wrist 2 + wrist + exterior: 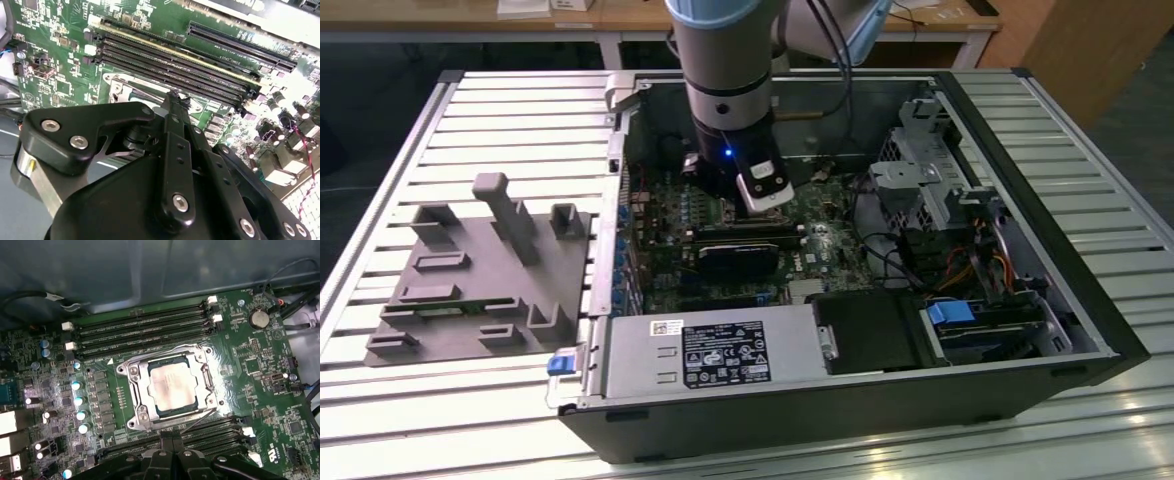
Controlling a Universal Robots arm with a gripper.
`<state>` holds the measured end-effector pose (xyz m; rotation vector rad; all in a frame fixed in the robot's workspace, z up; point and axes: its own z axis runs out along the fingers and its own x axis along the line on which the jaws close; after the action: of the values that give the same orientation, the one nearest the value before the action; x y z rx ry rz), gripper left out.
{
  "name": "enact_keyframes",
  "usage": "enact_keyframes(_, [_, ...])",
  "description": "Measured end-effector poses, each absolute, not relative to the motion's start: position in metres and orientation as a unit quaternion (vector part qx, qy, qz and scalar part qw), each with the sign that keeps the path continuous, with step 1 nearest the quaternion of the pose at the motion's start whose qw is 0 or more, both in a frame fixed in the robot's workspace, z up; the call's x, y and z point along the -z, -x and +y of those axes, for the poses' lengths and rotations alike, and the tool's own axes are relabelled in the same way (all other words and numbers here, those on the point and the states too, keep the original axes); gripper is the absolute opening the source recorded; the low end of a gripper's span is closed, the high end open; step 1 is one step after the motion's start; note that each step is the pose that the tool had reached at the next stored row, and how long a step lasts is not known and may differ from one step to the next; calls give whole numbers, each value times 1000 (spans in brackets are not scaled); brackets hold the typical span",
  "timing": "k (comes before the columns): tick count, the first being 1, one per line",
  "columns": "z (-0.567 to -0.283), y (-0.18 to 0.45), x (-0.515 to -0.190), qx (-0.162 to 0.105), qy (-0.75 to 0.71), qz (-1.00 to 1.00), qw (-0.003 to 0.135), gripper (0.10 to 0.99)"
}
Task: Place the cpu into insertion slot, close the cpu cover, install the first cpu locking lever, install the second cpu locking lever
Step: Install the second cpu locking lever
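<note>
Closest to the lens in the first wrist view, your one gripper [171,441] has its two fingers drawn together with nothing visible between them. Just beyond the fingertips lies the one insertion slot [131,371], a square socket on the green board. The single cpu [172,387] is seated flat inside it, its dull silver top showing through the window of the one cpu cover [140,395], which lies down over the chip. You can make out two thin locking levers [155,354]. One runs along the socket's far edge. The other angles out from the near corner towards the fingertips, and you cannot tell whether it touches them or whether either lever is latched. Past the socket sit four long black memory slots [142,327] side by side, with a second bank on the gripper's side partly hidden. One round coin cell [258,318] lies further off. In the exterior view, the one arm [727,60] reaches straight down into the open computer case [1067,330], whose power supply [707,355] lies along the near wall. On the exterior view's left, one grey fixture [480,290] rests on the slatted table [454,420] beside the case.
</note>
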<state>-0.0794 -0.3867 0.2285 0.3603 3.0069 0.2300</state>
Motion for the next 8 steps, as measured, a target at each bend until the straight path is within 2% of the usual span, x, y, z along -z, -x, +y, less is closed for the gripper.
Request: enact_keyframes(8, [-398, 81, -225, -97, -120, 987, 50, 102])
